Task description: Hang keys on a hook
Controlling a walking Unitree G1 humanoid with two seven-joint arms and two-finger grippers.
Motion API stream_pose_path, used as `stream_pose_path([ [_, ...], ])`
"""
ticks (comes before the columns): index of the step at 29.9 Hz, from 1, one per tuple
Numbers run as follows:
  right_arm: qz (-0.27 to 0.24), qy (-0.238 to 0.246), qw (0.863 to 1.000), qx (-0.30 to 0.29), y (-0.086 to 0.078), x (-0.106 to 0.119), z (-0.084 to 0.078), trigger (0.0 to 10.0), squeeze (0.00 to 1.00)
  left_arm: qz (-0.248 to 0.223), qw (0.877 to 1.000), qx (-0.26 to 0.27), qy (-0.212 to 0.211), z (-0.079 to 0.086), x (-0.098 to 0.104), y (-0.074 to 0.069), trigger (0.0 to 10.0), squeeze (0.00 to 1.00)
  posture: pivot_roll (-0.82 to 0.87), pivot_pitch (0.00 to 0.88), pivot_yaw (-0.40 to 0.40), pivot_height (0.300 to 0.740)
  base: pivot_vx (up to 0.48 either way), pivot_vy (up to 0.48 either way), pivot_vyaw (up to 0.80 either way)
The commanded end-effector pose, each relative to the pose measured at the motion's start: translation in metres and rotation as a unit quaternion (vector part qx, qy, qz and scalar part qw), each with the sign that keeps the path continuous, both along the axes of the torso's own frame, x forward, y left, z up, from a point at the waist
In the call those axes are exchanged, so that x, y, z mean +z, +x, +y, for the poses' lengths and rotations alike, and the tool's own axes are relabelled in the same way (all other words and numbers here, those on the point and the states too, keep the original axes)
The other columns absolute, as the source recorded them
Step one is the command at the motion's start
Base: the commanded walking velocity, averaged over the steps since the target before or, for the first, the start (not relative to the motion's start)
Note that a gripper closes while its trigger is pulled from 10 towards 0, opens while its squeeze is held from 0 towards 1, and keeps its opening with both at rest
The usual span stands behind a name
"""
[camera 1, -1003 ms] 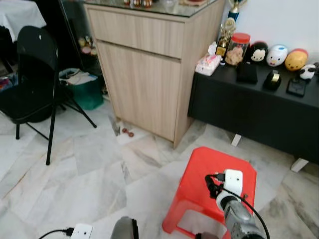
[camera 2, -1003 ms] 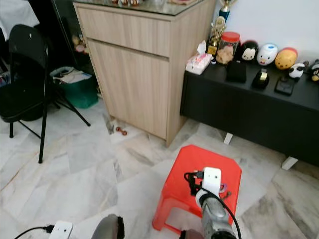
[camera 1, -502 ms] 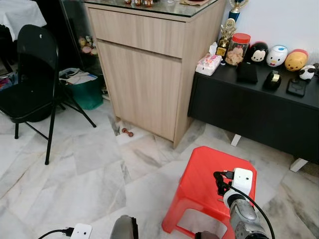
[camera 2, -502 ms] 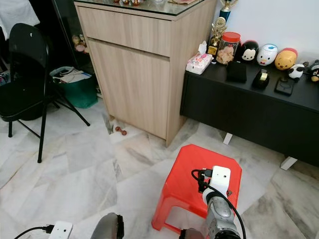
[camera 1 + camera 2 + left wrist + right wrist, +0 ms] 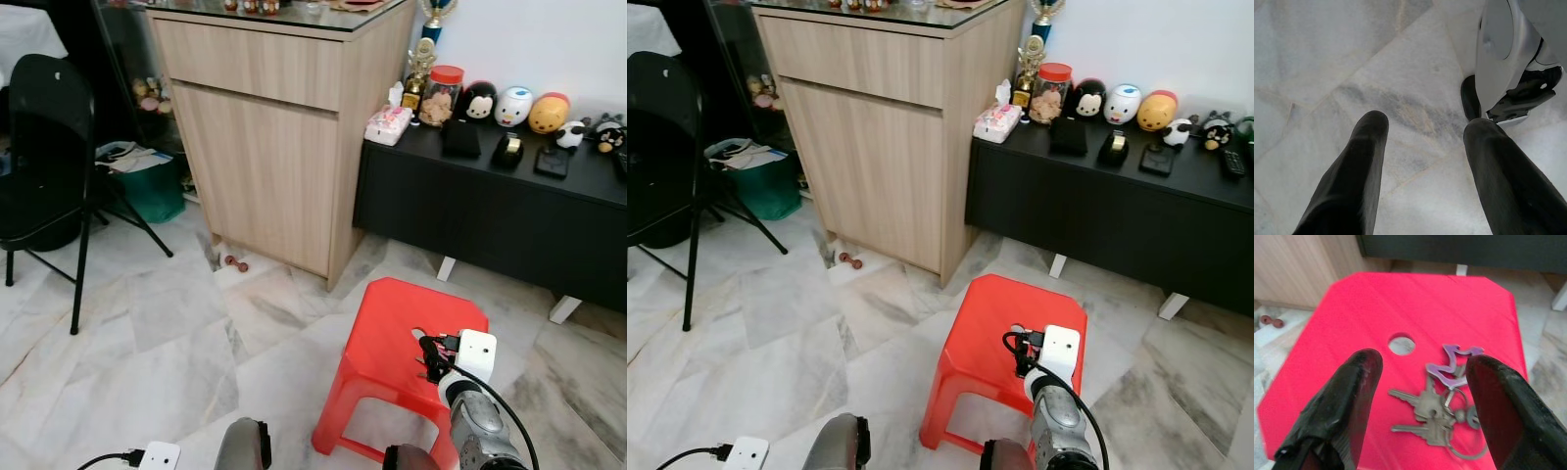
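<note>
From the head camera, a red stool [image 5: 407,338] stands on the marble floor [image 5: 147,333] in front of a wooden cabinet [image 5: 274,127] and a low black worktop [image 5: 509,206] lined with small figurines. The right arm reaches over the stool, its wrist camera box hiding the seat's near part. The left arm hangs low at the picture's bottom edge.

In the left wrist view, the left pincer [image 5: 1422,129] is spread wide with nothing in it, pointing down at bare floor beside the robot's own foot.

In the right wrist view, the right pincer [image 5: 1422,364] is spread, its two black fingers straddling the keys [image 5: 1442,404]. These lie flat on the stool's seat, just beside its centre hole, with a purple tag on the ring. The fingers appear above them, not touching.

The task seems to be at its start: the keys are not yet gripped, and lifting, carrying and hanging remain.
</note>
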State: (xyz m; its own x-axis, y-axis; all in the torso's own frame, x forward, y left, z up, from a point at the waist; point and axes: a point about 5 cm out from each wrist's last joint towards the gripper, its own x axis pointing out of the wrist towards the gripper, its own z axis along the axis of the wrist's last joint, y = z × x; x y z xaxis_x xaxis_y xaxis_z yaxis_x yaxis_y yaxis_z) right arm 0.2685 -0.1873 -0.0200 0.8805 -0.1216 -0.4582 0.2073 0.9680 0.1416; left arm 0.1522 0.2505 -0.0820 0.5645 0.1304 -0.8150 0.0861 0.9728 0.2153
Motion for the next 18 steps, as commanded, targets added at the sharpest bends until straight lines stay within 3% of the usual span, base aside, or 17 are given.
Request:
stream_pose_path([
  [1,-0.005,0.002,1.000,-0.007,0.003,0.003,-0.002,10.0,0.00,0.009,1.000,-0.004,0.001,0.001,-0.001,-0.002,10.0,0.00,0.06,0.017,-0.024,0.591,0.277,0.000,-0.42],
  [16,-0.020,0.003,0.999,0.043,0.004,0.004,0.009,10.0,0.00,0.008,1.000,-0.002,-0.001,0.001,-0.001,-0.002,10.0,0.00,0.06,0.015,-0.023,0.591,0.279,0.000,0.00],
  [18,-0.021,-0.001,0.999,0.050,0.003,0.004,0.010,10.0,0.00,0.008,1.000,-0.002,-0.002,0.001,-0.001,-0.002,10.0,0.00,0.06,0.015,-0.023,0.591,0.281,0.000,0.80],
])
